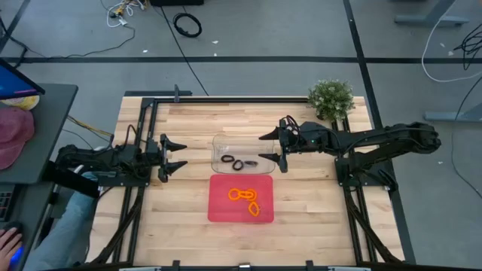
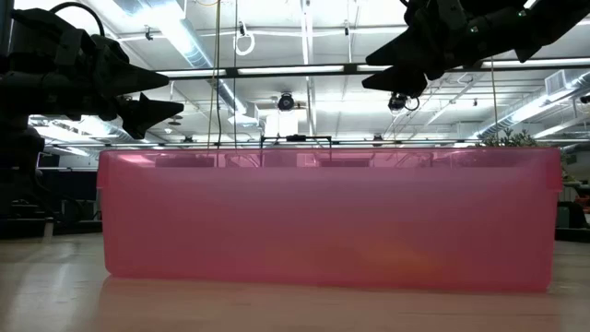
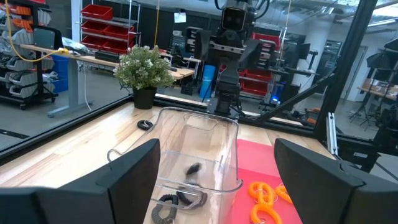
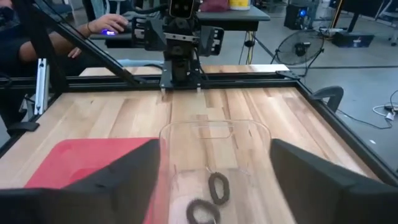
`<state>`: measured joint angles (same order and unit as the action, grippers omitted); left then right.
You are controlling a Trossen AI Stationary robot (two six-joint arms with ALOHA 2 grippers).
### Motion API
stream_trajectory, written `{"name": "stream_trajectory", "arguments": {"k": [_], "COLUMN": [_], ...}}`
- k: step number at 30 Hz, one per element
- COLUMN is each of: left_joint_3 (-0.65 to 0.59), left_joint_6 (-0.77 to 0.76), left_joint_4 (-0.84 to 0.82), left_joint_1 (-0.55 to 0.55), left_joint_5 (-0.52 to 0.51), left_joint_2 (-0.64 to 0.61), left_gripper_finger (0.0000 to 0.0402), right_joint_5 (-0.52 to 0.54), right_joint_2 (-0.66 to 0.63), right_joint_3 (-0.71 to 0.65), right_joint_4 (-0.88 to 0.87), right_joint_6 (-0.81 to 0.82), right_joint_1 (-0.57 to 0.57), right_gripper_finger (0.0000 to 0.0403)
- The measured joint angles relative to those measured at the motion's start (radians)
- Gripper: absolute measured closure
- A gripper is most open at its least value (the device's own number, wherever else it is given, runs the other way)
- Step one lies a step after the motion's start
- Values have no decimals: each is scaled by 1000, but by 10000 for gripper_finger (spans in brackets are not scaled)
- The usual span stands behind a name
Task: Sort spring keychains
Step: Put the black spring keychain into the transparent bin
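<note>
**Listener:** What are the grippers doing?

**Me:** My right gripper (image 1: 273, 148) hangs over the right end of the clear tray (image 1: 220, 141), fingers spread wide, holding nothing. My left gripper (image 1: 178, 154) waits left of that tray, also spread wide and empty.

**Listener:** And the keychains?

**Me:** Black spring keychains (image 1: 238, 162) lie inside the clear tray. Orange spring keychains (image 1: 248, 200) lie bunched in the red tray (image 1: 218, 211), which sits just in front of the clear one.

**Listener:** Any room to move?

**Me:** Bare wooden table (image 1: 316, 211) on both sides of the trays. A potted plant (image 1: 330, 98) stands at the far right corner
</note>
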<state>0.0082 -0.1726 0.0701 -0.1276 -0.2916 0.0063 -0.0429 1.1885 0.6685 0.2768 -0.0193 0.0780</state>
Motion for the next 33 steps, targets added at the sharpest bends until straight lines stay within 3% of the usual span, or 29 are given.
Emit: {"name": "stream_trajectory", "arguments": {"k": [3,7,11,21,33], "left_joint_3": [0,0,0,0,0], "left_joint_6": [0,0,0,0,0], "left_joint_4": [0,0,0,0,1], "left_joint_1": [0,0,0,0,0], "left_joint_5": [0,0,0,0,0], "left_joint_2": [0,0,0,0,0], "left_gripper_finger": [81,81,81,81,81], "right_joint_5": [26,158,255,268,283], "right_joint_2": [-14,-55,-107,-107,17], "right_joint_3": [0,0,1,1,-115], "right_joint_4": [-2,-59,-182,-466,-364], "right_joint_6": [-5,-20,8,66,94], "right_joint_1": [0,1,33,242,462], "right_gripper_finger": [52,31,39,78,85]}}
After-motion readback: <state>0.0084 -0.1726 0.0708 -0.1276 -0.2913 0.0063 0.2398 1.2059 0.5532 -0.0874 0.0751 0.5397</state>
